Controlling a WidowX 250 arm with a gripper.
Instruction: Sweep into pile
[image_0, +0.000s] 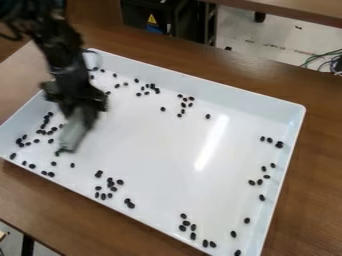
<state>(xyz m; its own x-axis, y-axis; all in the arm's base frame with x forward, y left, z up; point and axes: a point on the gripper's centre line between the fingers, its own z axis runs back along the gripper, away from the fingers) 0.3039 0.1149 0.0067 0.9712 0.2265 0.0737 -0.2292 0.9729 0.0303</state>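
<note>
Holding grey sweeper (75, 131) in closed jaws, at left end of white tray (220, 92). Black beans (163, 109) scattered inside, probably light, rolly. Grip sweeper high, push low.

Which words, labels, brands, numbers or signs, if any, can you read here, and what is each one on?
No readable words, brands or numbers.
Yellow triangular sign, on the black case behind the brown wooden table: symbol too small to read.
Blue patch below it: any print too small.
</note>
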